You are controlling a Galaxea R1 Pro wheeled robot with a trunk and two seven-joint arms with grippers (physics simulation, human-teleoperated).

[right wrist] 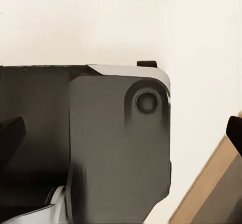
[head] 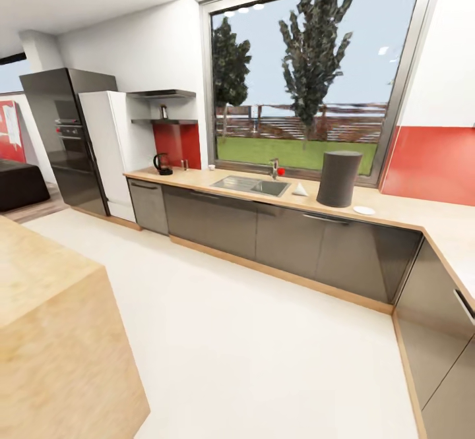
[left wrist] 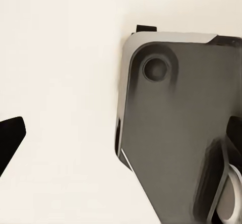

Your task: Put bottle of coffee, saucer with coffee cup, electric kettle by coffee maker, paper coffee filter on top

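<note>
Coffee maker (head: 338,178) stands on the countertop (head: 409,211), saucer (head: 363,210) and filter (head: 300,190) beside it. Kettle (head: 161,163) sits far along, bottle (head: 163,111) still shelved: nothing yet moved, everything well beyond the jaws. Both jaws' gape cannot be told; neither holds anything visible.

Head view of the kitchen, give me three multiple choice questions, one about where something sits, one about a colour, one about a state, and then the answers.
1. Where does the coffee maker stand?
A. on the kitchen countertop, to the right of the sink
B. on the floor
C. on the kitchen shelf

2. What colour is the wall panel behind the electric kettle?
A. blue
B. red
C. green

3. What is the state of the top of the coffee maker?
A. the paper coffee filter lies on it
B. the coffee cup stands on it
C. it is bare

Answers:
1 A, the tall grey body stands on the worktop between the sink and the saucer.
2 B, the panel under the kitchen shelf is red.
3 C, the paper coffee filter lies on the countertop beside the sink.
</note>
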